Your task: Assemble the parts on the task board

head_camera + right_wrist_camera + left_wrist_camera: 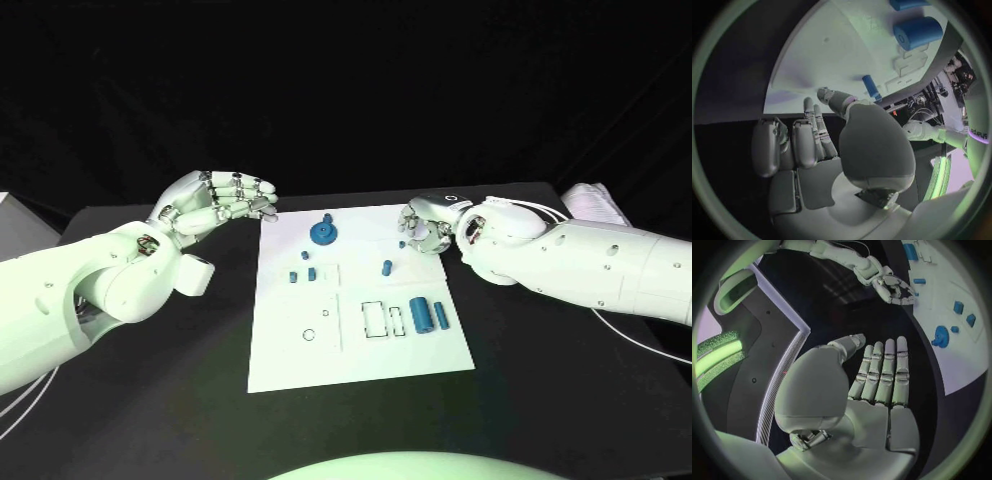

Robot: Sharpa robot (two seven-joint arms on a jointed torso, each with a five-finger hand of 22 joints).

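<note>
A black table [173, 400] carries the white task board [361, 350] in its middle. The blue parts lie on the board: a round one [325, 233] near the far edge, small pieces [302, 274] in the middle, and two cylinders [428, 314] near the right edge. The left hand [216, 200] is over the table beside the board's far left corner, fingers straight and apart, holding nothing. The right hand [428, 224] is at the far right corner, fingers curled in on nothing

The board [361, 340] lies mid-table with small parts [426, 314] on it, left hand [219, 201] and right hand [430, 224] flanking its far corners.
</note>
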